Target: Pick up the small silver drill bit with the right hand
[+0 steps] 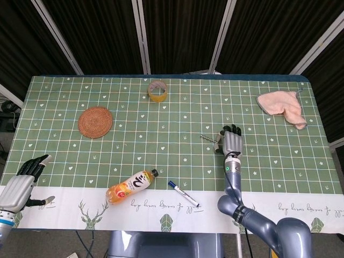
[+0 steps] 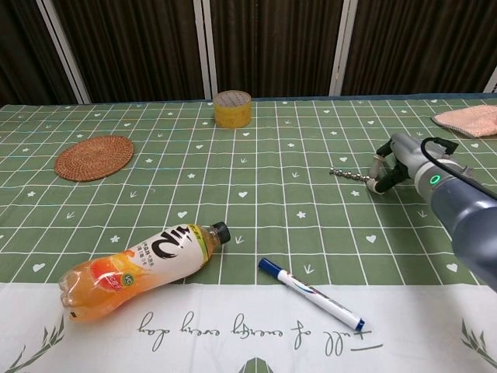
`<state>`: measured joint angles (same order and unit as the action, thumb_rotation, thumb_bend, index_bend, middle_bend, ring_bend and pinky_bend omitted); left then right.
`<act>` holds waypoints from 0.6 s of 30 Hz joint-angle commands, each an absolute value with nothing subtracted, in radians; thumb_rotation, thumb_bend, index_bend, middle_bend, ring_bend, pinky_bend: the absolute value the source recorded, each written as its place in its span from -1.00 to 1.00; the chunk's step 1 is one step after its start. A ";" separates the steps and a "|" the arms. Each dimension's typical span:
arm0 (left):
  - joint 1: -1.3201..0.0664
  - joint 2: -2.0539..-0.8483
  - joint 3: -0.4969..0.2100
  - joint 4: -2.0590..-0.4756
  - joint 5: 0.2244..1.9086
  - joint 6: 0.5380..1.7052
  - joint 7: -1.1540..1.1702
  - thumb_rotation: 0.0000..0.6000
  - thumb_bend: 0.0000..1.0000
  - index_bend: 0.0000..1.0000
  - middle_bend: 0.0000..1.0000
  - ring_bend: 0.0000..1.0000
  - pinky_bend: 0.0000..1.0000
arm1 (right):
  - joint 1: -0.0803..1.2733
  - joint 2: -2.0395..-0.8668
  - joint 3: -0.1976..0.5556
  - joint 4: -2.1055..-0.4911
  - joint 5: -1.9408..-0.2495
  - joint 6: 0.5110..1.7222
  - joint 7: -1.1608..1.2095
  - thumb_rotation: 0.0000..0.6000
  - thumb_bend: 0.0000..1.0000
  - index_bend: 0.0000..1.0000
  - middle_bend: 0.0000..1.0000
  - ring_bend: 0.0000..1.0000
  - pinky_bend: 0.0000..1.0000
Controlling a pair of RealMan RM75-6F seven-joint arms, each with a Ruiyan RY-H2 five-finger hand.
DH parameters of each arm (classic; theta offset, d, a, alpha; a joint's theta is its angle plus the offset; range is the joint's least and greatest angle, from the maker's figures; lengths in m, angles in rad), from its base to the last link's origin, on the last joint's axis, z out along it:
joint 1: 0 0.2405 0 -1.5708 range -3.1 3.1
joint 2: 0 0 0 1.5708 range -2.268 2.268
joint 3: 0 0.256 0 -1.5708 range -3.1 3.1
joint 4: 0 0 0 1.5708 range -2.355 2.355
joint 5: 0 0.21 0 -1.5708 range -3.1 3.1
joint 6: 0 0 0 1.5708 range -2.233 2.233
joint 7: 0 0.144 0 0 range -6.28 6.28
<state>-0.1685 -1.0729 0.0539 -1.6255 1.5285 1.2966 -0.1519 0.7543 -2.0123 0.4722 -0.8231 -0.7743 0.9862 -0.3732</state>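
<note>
The small silver drill bit [image 1: 208,139] [image 2: 348,173] sits right of the table's middle on the green checked cloth, its free end pointing left and raised a little. My right hand [image 1: 232,141] [image 2: 392,163] is at the bit's right end and pinches it between thumb and a finger, low over the cloth. My left hand [image 1: 21,183] hangs at the table's near left corner with its fingers apart and holds nothing; the chest view does not show it.
A yellow tape roll [image 1: 157,89] stands at the back centre. A woven coaster [image 1: 95,122] lies at the left and a pink cloth [image 1: 282,105] at the back right. An orange drink bottle [image 1: 131,186] and a blue-capped marker [image 1: 183,193] lie near the front edge.
</note>
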 commanded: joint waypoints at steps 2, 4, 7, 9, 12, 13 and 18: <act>-0.168 -1.073 0.054 -1.626 1.530 1.298 -0.152 1.00 -0.84 -1.00 -1.00 -1.00 -1.00 | 0.756 -1.976 0.477 -0.881 -0.814 1.017 -0.356 1.00 -0.38 0.21 -0.63 -1.00 -1.00; -0.168 -1.073 0.054 -1.625 1.531 1.299 -0.152 1.00 -0.84 -1.00 -1.00 -1.00 -1.00 | 0.755 -1.955 0.474 -0.910 -0.831 1.027 -0.358 1.00 -0.38 0.21 -0.63 -1.00 -1.00; -0.168 -1.073 0.055 -1.626 1.532 1.299 -0.152 1.00 -0.84 -1.00 -1.00 -1.00 -1.00 | 0.751 -1.915 0.462 -0.958 -0.865 1.043 -0.366 1.00 -0.38 0.21 -0.63 -1.00 -1.00; -0.167 -1.072 0.055 -1.628 1.533 1.299 -0.153 1.00 -0.85 -1.00 -1.00 -1.00 -1.00 | 0.747 -1.884 0.448 -0.983 -0.894 1.054 -0.373 1.00 -0.38 0.21 -0.63 -1.00 -1.00; -0.167 -1.072 0.057 -1.629 1.535 1.299 -0.152 1.00 -0.84 -1.00 -1.00 -1.00 -1.00 | 0.742 -1.847 0.439 -1.011 -0.915 1.063 -0.382 1.00 -0.38 0.22 -0.62 -1.00 -1.00; -0.167 -1.072 0.057 -1.629 1.536 1.299 -0.152 1.00 -0.84 -1.00 -1.00 -1.00 -1.00 | 0.740 -1.837 0.439 -1.019 -0.916 1.065 -0.385 1.00 -0.38 0.22 -0.62 -1.00 -1.00; -0.167 -1.073 0.058 -1.629 1.538 1.301 -0.149 1.00 -0.84 -1.00 -1.00 -1.00 -1.00 | 0.731 -1.792 0.432 -1.059 -0.918 1.074 -0.408 1.00 -0.38 0.22 -0.62 -1.00 -1.00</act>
<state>-0.1672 -1.0728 0.0576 -1.6287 1.5377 1.3009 -0.1486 0.7346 -1.7997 0.4354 -1.0513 -0.9161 1.0704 -0.4018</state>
